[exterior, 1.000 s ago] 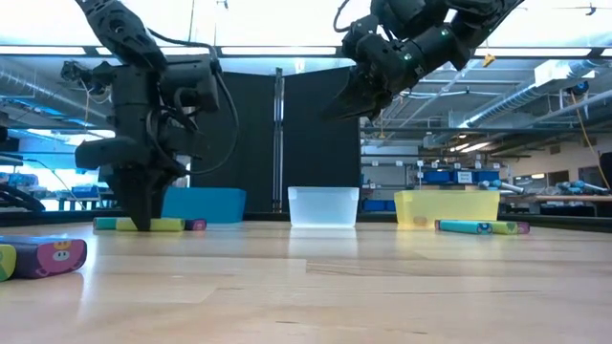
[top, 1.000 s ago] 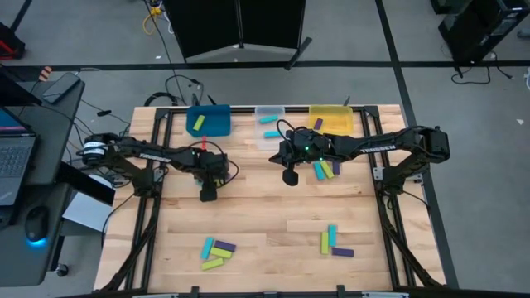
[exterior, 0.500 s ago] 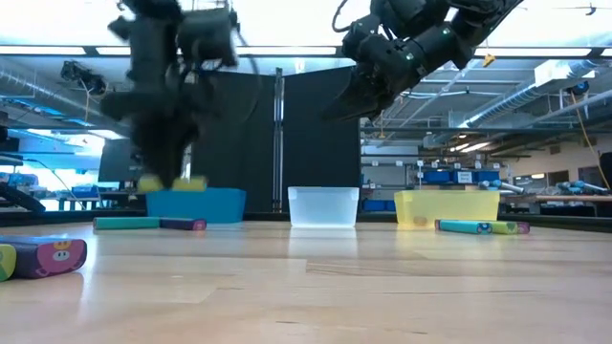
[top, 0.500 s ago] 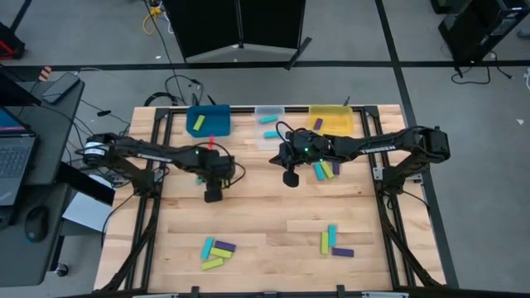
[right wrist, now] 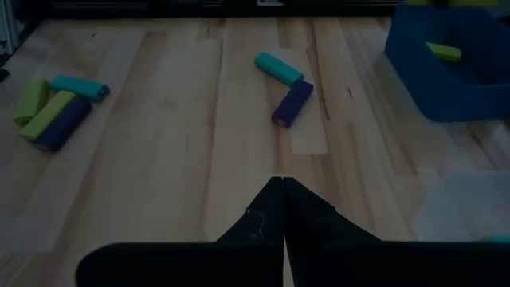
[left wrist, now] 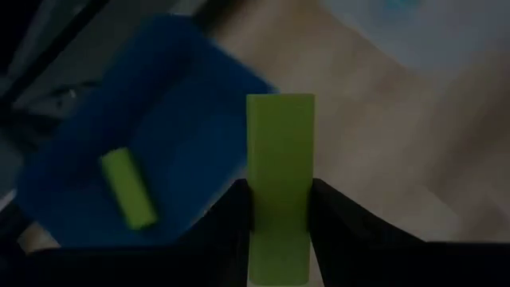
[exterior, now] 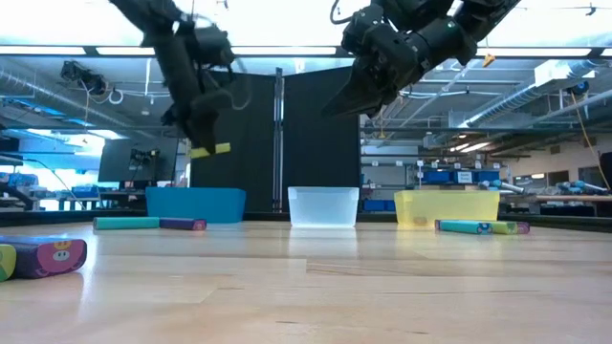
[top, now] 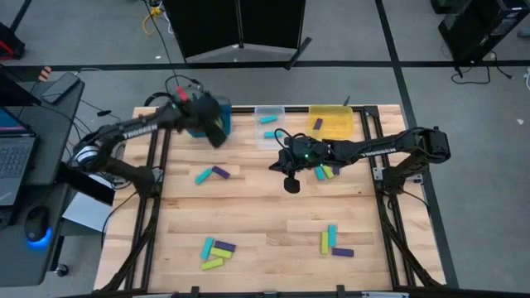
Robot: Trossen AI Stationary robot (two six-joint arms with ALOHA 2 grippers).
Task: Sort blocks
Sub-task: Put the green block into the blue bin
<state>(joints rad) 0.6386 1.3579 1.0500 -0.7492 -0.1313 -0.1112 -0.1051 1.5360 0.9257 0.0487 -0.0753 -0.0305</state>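
Left gripper (left wrist: pixel 279 211) pinches a lime block (left wrist: pixel 279 175) above the blue bin (top: pixel 217 109), at about eleven o'clock on the table (top: pixel 265 215). One lime block (left wrist: pixel 127 187) already lies inside; roughly a dozen blocks apparently remain scattered. Right gripper (right wrist: pixel 283 209) hovers shut, empty, near the centre.

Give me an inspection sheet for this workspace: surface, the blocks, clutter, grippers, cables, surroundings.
Surface: pale wooden table, dark frame.
Job's things: loose lime, cyan and purple bar blocks in four clusters; one lime green bar block held; another lime block lies in the blue square bin; clear bin and yellow bin hold blocks too.
Clutter: nothing seen.
Grippers: left gripper shut on the lime block above the blue bin; right gripper shut, empty, mid-table.
Cables: black cables behind the table.
Surroundings: desk with laptop, workshop.
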